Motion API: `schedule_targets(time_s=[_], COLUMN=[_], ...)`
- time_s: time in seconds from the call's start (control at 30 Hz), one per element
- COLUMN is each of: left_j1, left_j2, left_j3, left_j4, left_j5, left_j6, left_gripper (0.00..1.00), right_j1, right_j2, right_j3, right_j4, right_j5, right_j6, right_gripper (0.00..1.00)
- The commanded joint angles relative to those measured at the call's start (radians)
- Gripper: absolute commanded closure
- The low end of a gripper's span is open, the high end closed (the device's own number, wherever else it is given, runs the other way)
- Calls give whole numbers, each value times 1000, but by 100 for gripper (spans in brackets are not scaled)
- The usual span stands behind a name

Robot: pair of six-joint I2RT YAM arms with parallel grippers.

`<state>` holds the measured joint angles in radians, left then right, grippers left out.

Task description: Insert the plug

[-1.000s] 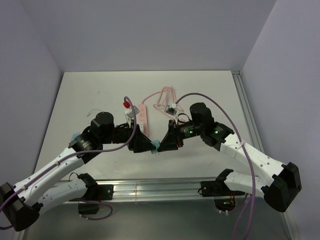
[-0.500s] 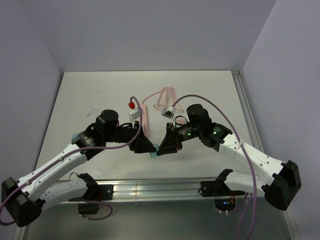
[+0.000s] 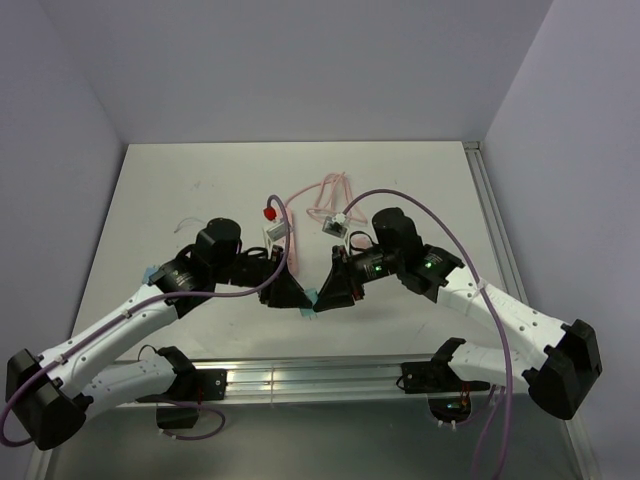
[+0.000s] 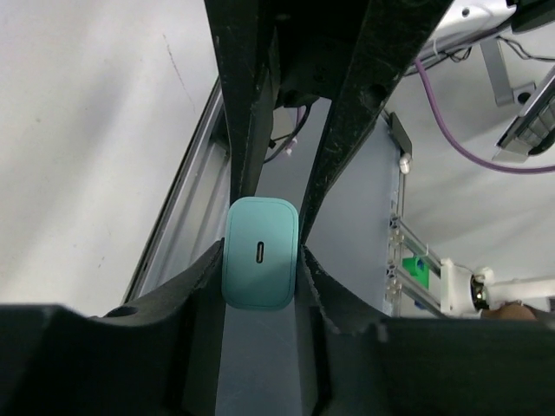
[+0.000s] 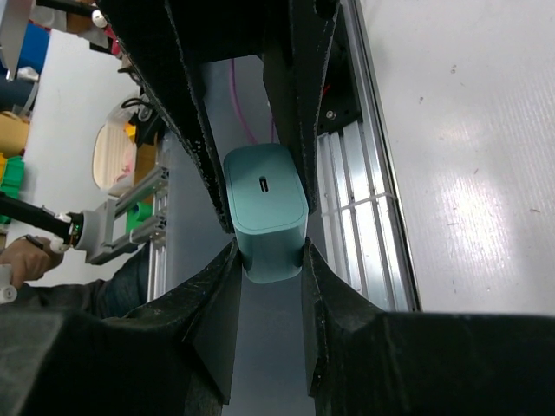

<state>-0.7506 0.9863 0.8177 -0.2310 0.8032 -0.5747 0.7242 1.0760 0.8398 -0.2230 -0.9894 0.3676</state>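
Both arms are reaching in low from their bases and meeting nose to nose over the near middle of the worktop (image 3: 200, 170). The left arm (image 3: 130, 315) is stretching up and to the right with its elbow bent. The right arm (image 3: 500, 310) is mirroring it from the other side, its wrist angling down and to the left.

The teal plug (image 3: 313, 296) is sitting right between the two tool tips, lifted off the surface. In the left wrist view, the left gripper (image 4: 260, 260) is closing its jaws against both sides of the plug (image 4: 260, 253), whose slotted face is looking at the camera. In the right wrist view, the right gripper (image 5: 269, 251) is clamping its jaws on the plug's (image 5: 264, 212) lower part, while the other arm's dark fingers (image 5: 195, 130) are flanking it from above.

Behind the arms, a loose pink cable (image 3: 325, 190) is lying in loops on the worktop.
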Motion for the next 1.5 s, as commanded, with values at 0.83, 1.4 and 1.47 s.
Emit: schedule_targets(time_s=[0.83, 1.4, 1.47], left_j1=[63, 62, 62], left_j2=[-282, -383, -387], left_j3=[138, 100, 101], left_j4=[-398, -352, -349], left_j5=[-1176, -1141, -1138], left_j6=[-132, -102, -99], left_gripper=[100, 100, 100], right_j1=[67, 201, 205], right_j2=[272, 820, 864], right_j3=[177, 626, 669], right_j4=[-9, -159, -197], right_j5=[897, 1276, 1293], right_j6=[86, 160, 178], right_gripper=[13, 9, 9])
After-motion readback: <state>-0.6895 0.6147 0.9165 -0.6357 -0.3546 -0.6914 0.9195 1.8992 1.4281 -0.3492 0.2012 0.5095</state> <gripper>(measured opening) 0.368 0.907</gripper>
